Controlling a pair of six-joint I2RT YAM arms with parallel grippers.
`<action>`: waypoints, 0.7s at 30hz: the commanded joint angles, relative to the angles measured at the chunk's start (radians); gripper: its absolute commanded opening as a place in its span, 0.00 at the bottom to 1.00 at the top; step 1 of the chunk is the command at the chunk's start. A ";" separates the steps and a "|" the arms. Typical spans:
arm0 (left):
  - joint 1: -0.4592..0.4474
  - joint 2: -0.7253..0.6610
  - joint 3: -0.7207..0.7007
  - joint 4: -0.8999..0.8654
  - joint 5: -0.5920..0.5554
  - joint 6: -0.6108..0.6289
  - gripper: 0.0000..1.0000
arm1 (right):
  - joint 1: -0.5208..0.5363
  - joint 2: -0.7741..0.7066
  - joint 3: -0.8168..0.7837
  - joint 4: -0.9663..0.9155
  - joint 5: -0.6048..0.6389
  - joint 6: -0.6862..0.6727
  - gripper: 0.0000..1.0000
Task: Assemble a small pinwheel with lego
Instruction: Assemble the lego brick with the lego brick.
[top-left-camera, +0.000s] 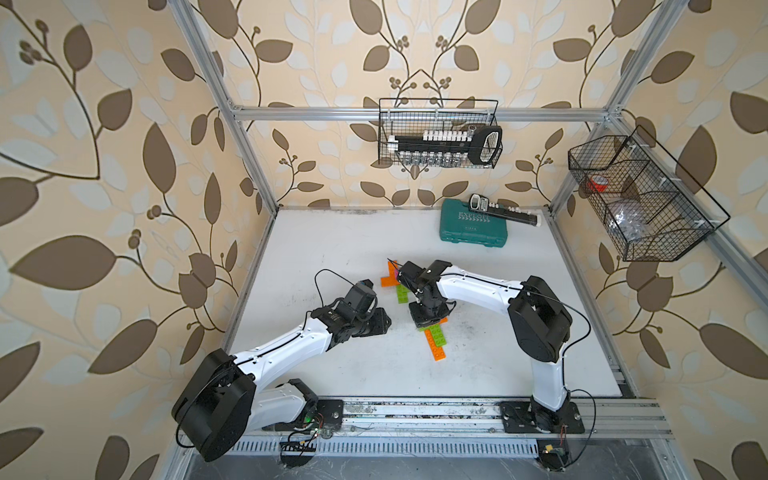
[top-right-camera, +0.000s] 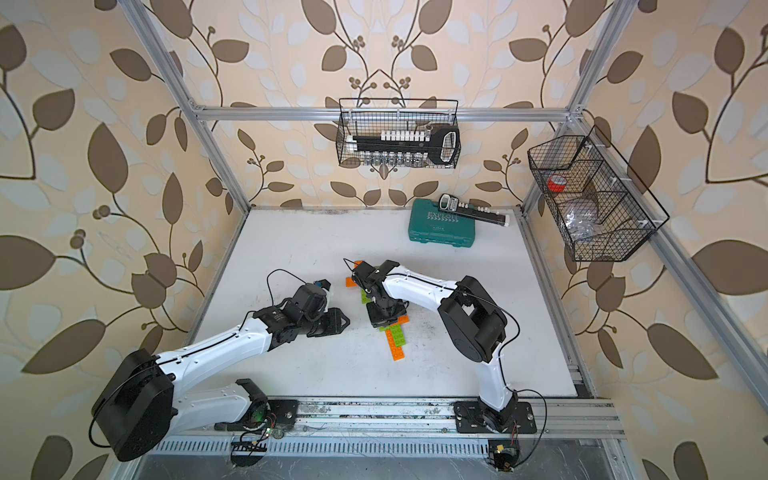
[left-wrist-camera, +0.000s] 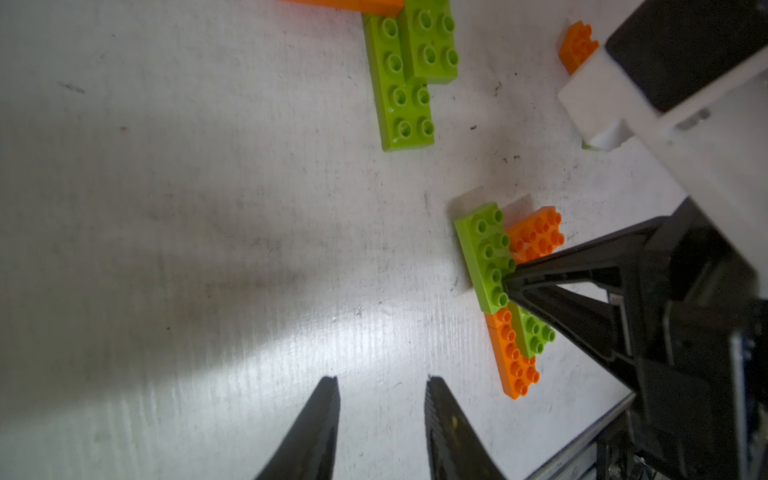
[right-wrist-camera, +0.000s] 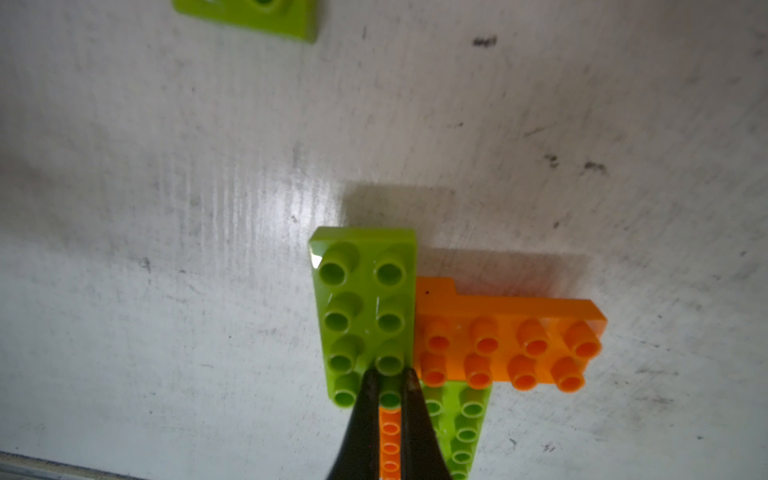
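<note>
A joined lego cluster lies mid-table: a lime-green brick (right-wrist-camera: 365, 307) beside an orange brick (right-wrist-camera: 507, 336), with a second green brick (right-wrist-camera: 465, 424) and an orange one (right-wrist-camera: 390, 440) below. My right gripper (right-wrist-camera: 390, 374) points straight down, shut, its tips resting on the green brick's (left-wrist-camera: 484, 257) end studs. In both top views the arm hides most of this cluster (top-left-camera: 437, 345). Farther back lie more orange and green bricks (top-left-camera: 392, 284), partly hidden by the right wrist. My left gripper (left-wrist-camera: 380, 380) hovers over bare table left of the cluster, jaws apart and empty.
A teal tool case (top-left-camera: 473, 226) with a socket rail (top-left-camera: 505, 212) on it lies at the back right. Wire baskets hang on the back wall (top-left-camera: 440, 133) and right frame (top-left-camera: 636, 199). A metal rail (top-left-camera: 415, 411) runs along the table's front edge.
</note>
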 joint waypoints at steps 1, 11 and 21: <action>0.008 0.011 0.006 0.004 0.009 0.016 0.38 | -0.004 0.062 0.005 -0.004 0.012 -0.012 0.06; 0.009 0.017 0.012 0.001 0.009 0.016 0.37 | -0.004 0.092 0.023 -0.022 0.039 -0.026 0.05; 0.007 0.029 0.034 -0.015 0.006 0.028 0.38 | 0.002 0.115 0.016 -0.045 0.059 -0.025 0.05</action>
